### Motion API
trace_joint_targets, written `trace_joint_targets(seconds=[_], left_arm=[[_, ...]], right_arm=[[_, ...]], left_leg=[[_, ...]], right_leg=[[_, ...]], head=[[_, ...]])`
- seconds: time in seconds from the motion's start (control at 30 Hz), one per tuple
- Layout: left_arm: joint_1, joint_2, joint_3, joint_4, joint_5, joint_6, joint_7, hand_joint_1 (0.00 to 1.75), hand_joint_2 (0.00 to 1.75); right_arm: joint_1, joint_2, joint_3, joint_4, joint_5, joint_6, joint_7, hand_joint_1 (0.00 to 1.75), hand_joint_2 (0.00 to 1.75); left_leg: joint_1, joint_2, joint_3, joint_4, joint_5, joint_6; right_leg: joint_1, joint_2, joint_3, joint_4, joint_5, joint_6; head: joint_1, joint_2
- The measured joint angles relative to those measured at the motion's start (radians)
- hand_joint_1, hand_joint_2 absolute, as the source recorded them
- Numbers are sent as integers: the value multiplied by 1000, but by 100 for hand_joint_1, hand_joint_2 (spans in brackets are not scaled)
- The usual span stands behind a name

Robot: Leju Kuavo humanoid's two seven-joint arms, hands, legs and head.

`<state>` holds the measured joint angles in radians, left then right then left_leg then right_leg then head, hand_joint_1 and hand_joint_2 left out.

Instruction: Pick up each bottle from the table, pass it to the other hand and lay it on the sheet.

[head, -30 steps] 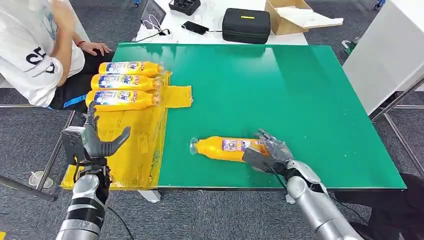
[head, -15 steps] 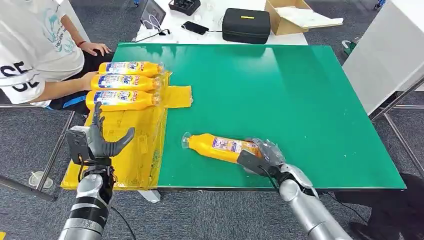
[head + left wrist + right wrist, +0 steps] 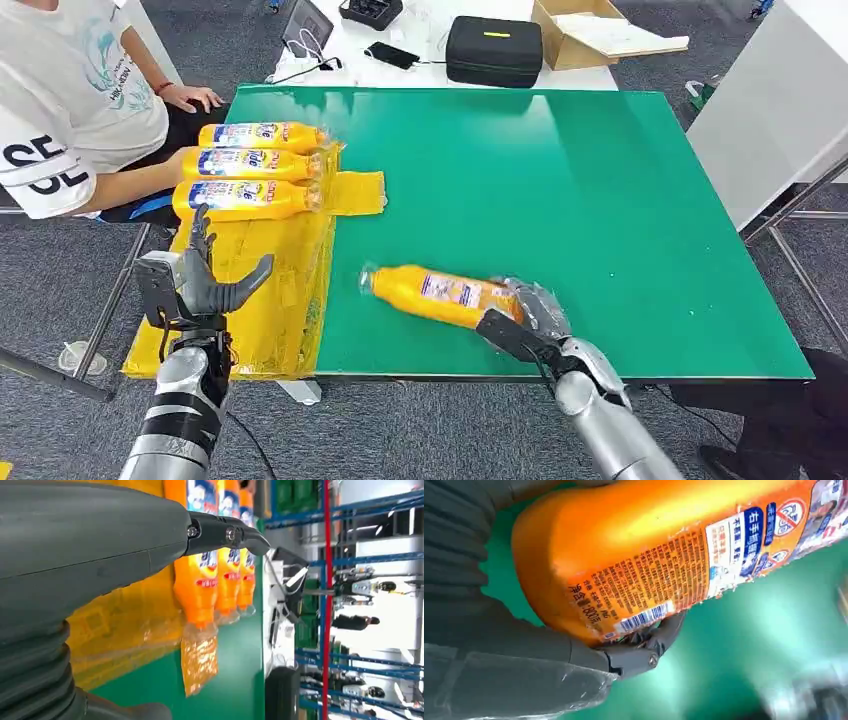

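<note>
Green table [image 3: 600, 200], yellow sheet [image 3: 270, 290] at its left edge

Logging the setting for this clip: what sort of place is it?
Probably a robotics lab or test workshop. A green table stands on grey carpet, a white desk behind it holds a black case and a cardboard box, and blue racking lines the background.

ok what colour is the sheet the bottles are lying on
Yellow: the sheet is clearest in the head view.
</note>
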<state>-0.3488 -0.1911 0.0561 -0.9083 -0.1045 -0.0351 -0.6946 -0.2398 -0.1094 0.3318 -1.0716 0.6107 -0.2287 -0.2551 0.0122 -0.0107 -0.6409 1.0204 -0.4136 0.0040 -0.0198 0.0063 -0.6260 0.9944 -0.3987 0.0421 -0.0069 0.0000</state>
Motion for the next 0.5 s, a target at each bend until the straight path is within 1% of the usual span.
trace_joint_targets(seconds=[0.07, 0.17, 0.27, 0.37, 0.5], left_arm=[[9, -5, 2, -2, 59, -49, 39, 0, 175], [31, -18, 1, -8, 166, -148, 99, 0, 175], [36, -26, -10, -10, 233, -218, 135, 0, 175], [41, -28, -31, -18, 274, -257, 155, 0, 175], [50, -29, -71, -37, 331, -310, 182, 0, 175]], right_arm=[[38, 51, -57, -75, 17, -201, -56, 175, 175], [89, 122, -134, -185, -59, -384, -173, 175, 175], [135, 182, -203, -273, -121, -458, -262, 175, 175], [170, 226, -263, -325, -165, -465, -344, 175, 175], [196, 264, -292, -343, -193, -466, -397, 175, 175]], left_leg=[[0, 0, 0, 0, 0, 0], [0, 0, 0, 0, 0, 0], [0, 0, -1, 0, 0, 0], [0, 0, -1, 0, -1, 0], [-1, 0, -1, 0, 0, 0]], right_leg=[[0, 0, -1, 0, 0, 0], [0, 0, -1, 0, 0, 0], [0, 0, -1, 0, -1, 0], [0, 0, -1, 0, 0, 0], [-1, 0, -1, 0, 0, 0]], head=[[0, 0], [0, 0], [0, 0], [0, 0], [0, 0]])
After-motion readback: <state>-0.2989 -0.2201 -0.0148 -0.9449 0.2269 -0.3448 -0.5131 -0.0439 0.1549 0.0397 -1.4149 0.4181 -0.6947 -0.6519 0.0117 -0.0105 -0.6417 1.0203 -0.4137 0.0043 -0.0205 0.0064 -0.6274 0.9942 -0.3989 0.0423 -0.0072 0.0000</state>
